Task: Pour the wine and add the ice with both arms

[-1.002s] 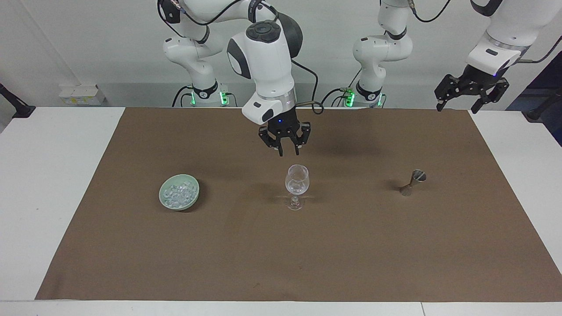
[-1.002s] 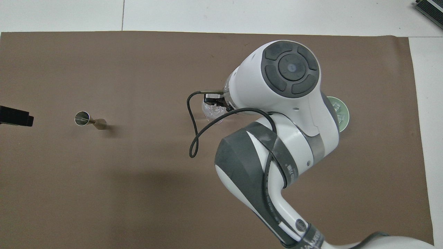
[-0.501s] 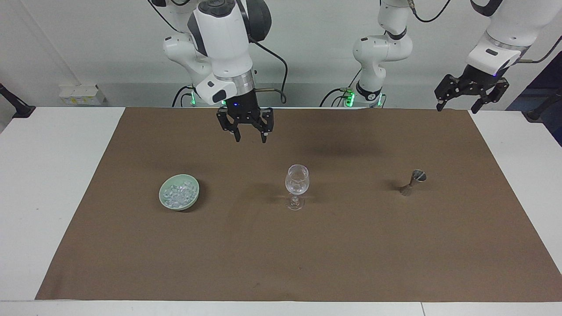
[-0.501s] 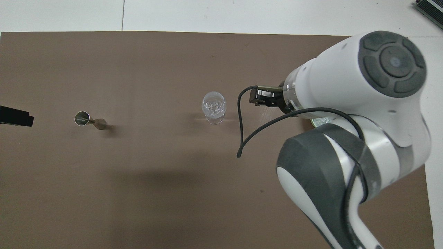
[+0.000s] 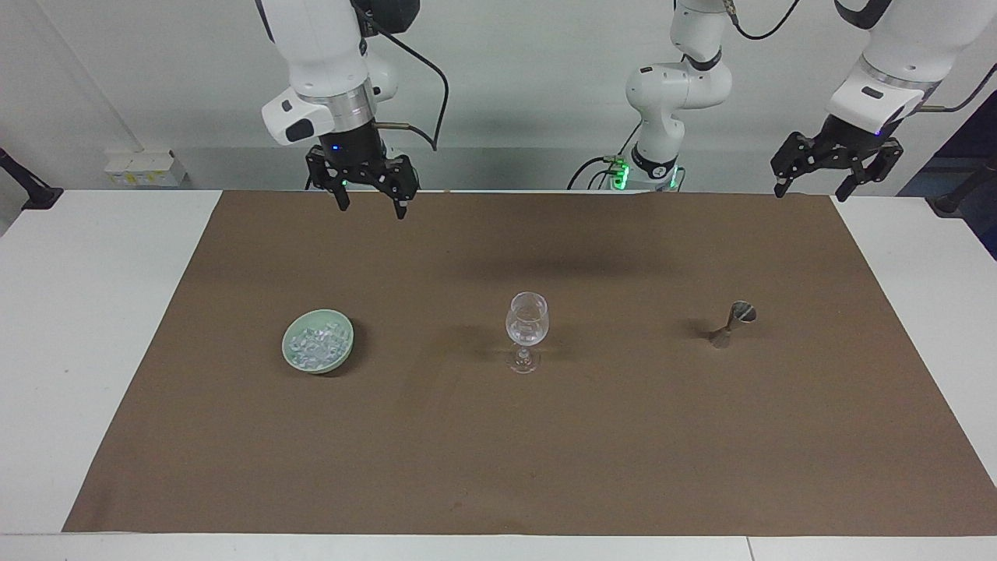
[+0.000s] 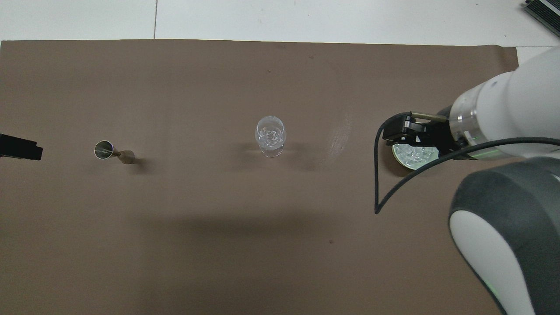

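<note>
Our two arms (image 5: 685, 86) are glossy white jointed shells with dark grey joint caps, silver wrist bands and green lights glowing at the bases. Black cables loop off each wrist. Each black claw, right (image 5: 371, 191) and left (image 5: 835, 170), carries a small blue light above it.

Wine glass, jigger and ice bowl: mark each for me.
wine glass (image 5: 527, 319), facing view, on its bowl
jigger (image 5: 733, 324), facing view, on its narrow waist
ice bowl (image 5: 342, 348), facing view, on its green rim

Wine glass (image 5: 527, 329) between bowl (image 5: 318, 341) — jigger (image 5: 731, 324)
</note>
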